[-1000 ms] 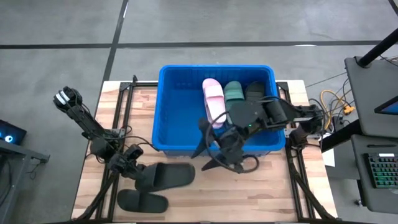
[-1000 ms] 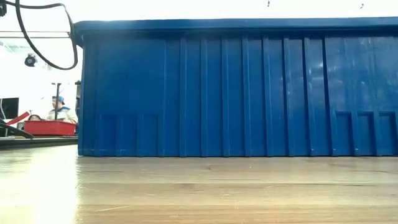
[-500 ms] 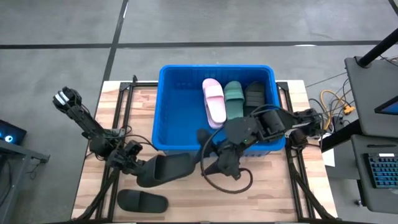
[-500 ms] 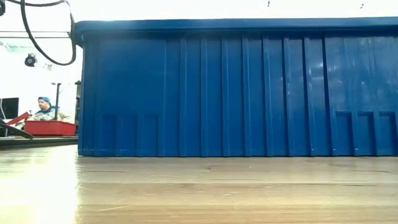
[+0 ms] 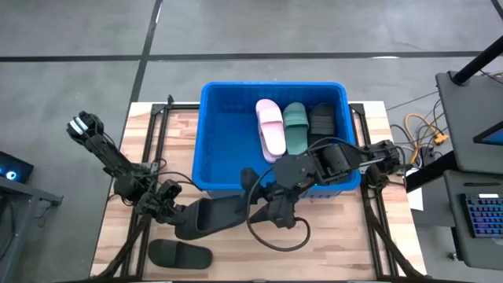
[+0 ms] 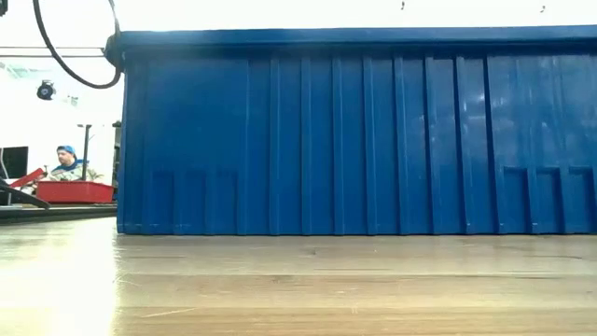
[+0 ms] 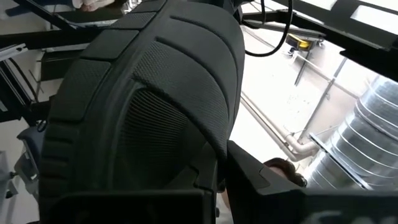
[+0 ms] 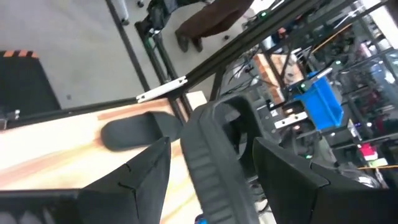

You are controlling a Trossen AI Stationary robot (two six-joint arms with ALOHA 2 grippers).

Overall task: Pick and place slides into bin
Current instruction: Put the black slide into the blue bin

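Observation:
The blue bin point(image 5: 228, 134) stands at the table's far middle and holds a pink slide point(image 5: 270, 126), a green slide point(image 5: 295, 126) and a black slide point(image 5: 322, 119). My left gripper point(image 5: 171, 211) is shut on another black slide point(image 5: 216, 216), held up in front of the bin. My right gripper point(image 5: 250, 196) is open. Its fingers stand on either side of that slide's right end point(image 8: 211, 149) without plainly touching it. A further black slide point(image 5: 181, 254) lies flat on the table at the near left. My left gripper holds the black slide by its left end point(image 5: 187, 220), coming level from the table's left. The slide is lifted off the table and turned on its side, with its ribbed sole point(image 7: 149, 106) facing the wrist camera. The fingers hide the place of contact.
The bin's near wall point(image 6: 354, 131) fills the low view. Bare wooden table point(image 5: 338, 244) lies near right of the grippers. A loose black cable loop point(image 5: 275, 236) hangs under my right arm. A person shows far off in the low view point(image 6: 67, 163).
My left gripper has lifted the black slide off the table and turned it on its side, carrying it slightly toward the bin. My right gripper has come down from the bin's near wall toward the table's left, and its open fingers now straddle the slide's right end.

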